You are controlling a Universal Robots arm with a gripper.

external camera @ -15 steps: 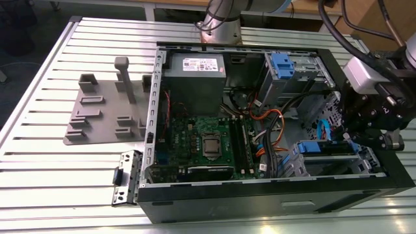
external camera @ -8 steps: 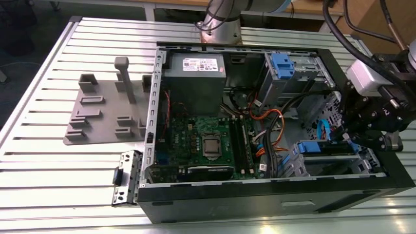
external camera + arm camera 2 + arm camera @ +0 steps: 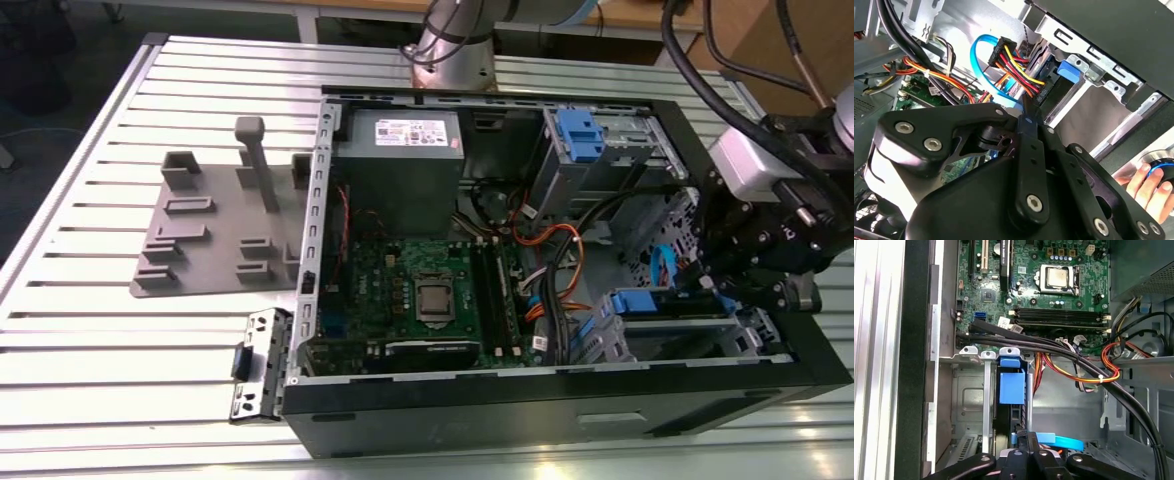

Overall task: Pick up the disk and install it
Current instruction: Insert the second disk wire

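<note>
The disk [image 3: 651,302] stands on edge in the drive cage at the front corner of the open computer case, on the exterior view's right. Its blue rail frame [image 3: 1011,385] and dark edge [image 3: 1013,417] show between the cage's metal walls in the first wrist view. In the second wrist view the disk [image 3: 1054,75] sits behind a blue tab. My gripper [image 3: 737,288] reaches down into the case right at the disk's cabled end. Its fingers [image 3: 1024,442] are pressed together with nothing seen between them, tips [image 3: 1024,116] against the disk's end beside a blue flat cable [image 3: 1064,441].
Black, red, yellow and orange cables [image 3: 1079,365] cross the case near the cage. The motherboard [image 3: 434,290] lies in the middle, the power supply [image 3: 400,160] and a second cage with a blue latch [image 3: 581,130] at the back. A hand [image 3: 1149,182] rests outside the case. A grey fixture [image 3: 214,225] lies on the table.
</note>
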